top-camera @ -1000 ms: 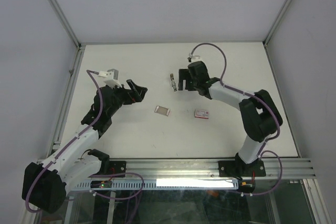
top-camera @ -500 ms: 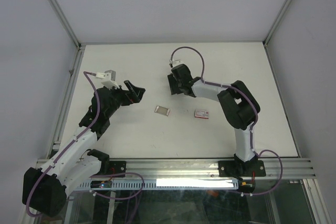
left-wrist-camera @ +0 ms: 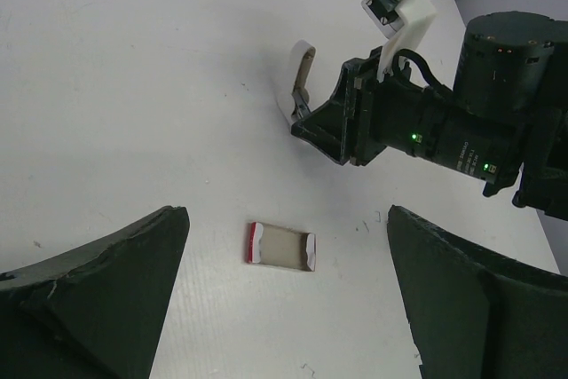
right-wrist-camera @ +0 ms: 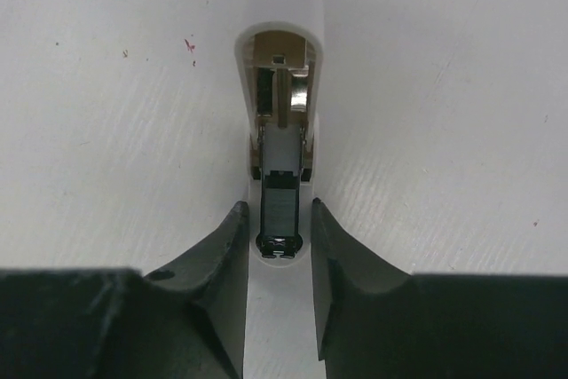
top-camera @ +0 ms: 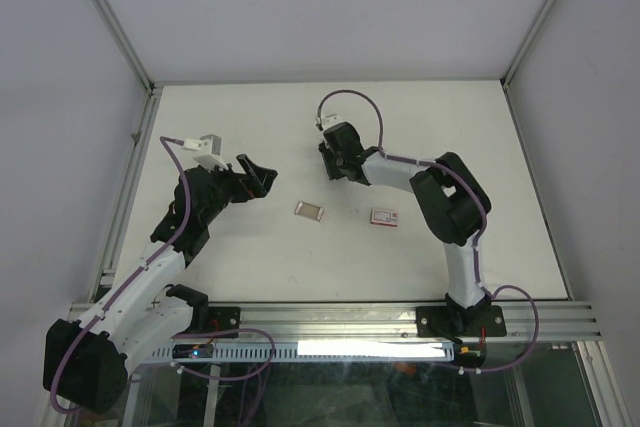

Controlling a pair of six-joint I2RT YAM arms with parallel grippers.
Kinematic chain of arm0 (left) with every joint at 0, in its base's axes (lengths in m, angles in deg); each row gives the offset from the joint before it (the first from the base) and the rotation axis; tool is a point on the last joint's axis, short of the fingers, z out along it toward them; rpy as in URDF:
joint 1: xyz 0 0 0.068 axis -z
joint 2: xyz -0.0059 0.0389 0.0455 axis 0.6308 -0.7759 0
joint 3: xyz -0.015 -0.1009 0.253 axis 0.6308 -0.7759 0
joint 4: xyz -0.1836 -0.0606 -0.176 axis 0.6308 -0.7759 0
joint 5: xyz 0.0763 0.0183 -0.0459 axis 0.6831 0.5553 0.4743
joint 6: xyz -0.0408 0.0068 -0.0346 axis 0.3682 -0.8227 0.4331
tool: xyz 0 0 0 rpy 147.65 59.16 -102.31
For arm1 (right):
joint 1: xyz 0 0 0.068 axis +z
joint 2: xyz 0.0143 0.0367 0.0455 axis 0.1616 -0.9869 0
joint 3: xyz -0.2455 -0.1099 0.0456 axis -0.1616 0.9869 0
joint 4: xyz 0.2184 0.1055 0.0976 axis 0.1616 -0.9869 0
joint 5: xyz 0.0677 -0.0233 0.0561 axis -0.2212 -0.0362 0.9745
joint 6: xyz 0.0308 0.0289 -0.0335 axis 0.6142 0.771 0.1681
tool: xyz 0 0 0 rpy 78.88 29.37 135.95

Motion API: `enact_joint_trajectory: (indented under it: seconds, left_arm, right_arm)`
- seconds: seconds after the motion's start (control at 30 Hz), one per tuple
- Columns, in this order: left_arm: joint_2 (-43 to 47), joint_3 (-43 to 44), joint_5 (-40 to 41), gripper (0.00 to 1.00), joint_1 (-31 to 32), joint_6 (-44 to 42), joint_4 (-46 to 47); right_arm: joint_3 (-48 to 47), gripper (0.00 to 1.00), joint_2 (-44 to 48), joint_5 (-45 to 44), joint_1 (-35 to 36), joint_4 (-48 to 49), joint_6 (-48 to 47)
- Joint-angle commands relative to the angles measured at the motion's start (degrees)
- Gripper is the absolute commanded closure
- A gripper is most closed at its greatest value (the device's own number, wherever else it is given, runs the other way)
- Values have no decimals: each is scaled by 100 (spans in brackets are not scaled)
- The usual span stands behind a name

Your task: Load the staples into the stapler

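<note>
The right arm has swung in over the stapler (right-wrist-camera: pixel 280 86). The right gripper (right-wrist-camera: pixel 280 230) now pinches its near end, one finger on each side. The stapler lies open on the surface (right-wrist-camera: pixel 106 130), pointing straight away. The left gripper (left-wrist-camera: pixel 286 219) is wide open, far off

Black-and-white arms (top-camera: pixel 150 272) with purple cables (top-camera: pixel 352 95), black jaws.

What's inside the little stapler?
The tiny pale pink-and-grey mini stapler shows silvery metal parts and a dark slot inside. The right fingers cover its near sides; staples can't be made out.
</note>
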State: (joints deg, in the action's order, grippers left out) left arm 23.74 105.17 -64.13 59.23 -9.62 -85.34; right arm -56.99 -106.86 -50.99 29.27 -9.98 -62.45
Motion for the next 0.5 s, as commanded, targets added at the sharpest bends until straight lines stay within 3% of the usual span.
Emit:
enact_joint_trajectory:
  seconds: [0.0, 0.33, 0.47]
  left_arm:
    - [53, -75, -149, 1, -66, -48, 200]
    - [-312, -274, -751, 4, -50, -57, 525]
    - [-626, -307, -992, 4, 69, 31, 980]
  right_arm:
    - [388, 79, 440, 305, 108, 105, -459]
    - [2249, 77, 2065, 813, 634, 187, -651]
    - [2643, 68, 2397, 603, 730, 140, -530]
